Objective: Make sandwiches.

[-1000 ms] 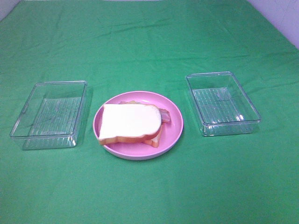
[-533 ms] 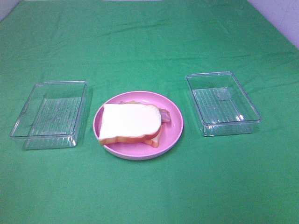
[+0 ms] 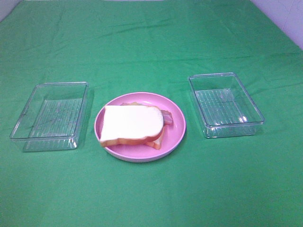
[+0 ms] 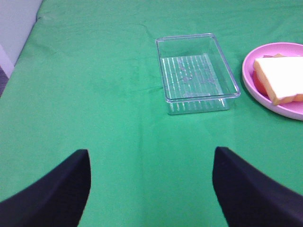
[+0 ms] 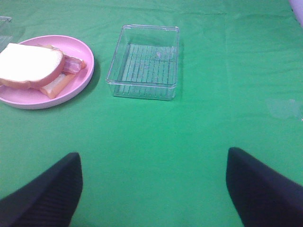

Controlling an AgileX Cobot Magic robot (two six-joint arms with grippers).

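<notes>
The sandwich point(image 3: 134, 125) sits stacked on the pink plate point(image 3: 177, 135) at the middle of the green cloth point(image 3: 151, 42), a white bread slice on top and a bacon strip point(image 3: 166, 117) poking out at one side, with a clear tray to its left point(image 3: 49, 116) and another to its right point(image 3: 226, 105), both empty. My worry: the loose layers could slide apart if a finger clips the top slice or jolts the plate. My left gripper point(image 4: 150, 189) and right gripper point(image 5: 154, 189) hang wide apart over bare cloth, holding nothing, touching nothing.
</notes>
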